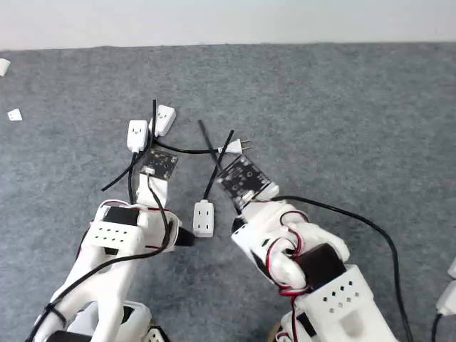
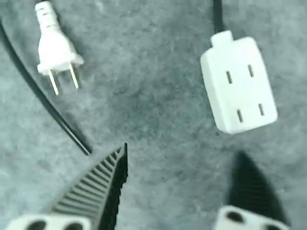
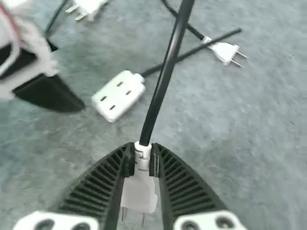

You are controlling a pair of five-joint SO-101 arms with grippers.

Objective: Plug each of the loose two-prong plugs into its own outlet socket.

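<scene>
My right gripper is shut on a white two-prong plug; its prongs point back toward the wrist and its black cord runs away from the fingers. Beyond it lie a white outlet block and a loose white plug. My left gripper is open over bare grey carpet, holding nothing. Ahead of it lie a loose white plug, prongs toward the fingers, and a white outlet block. In the high view an outlet block lies between the arms and a plug lies farther back.
Black cords cross the grey carpet between and ahead of both arms. Small white pieces lie at the far left edge, and another white part at the right edge. The left arm's dark finger sits near the outlet block.
</scene>
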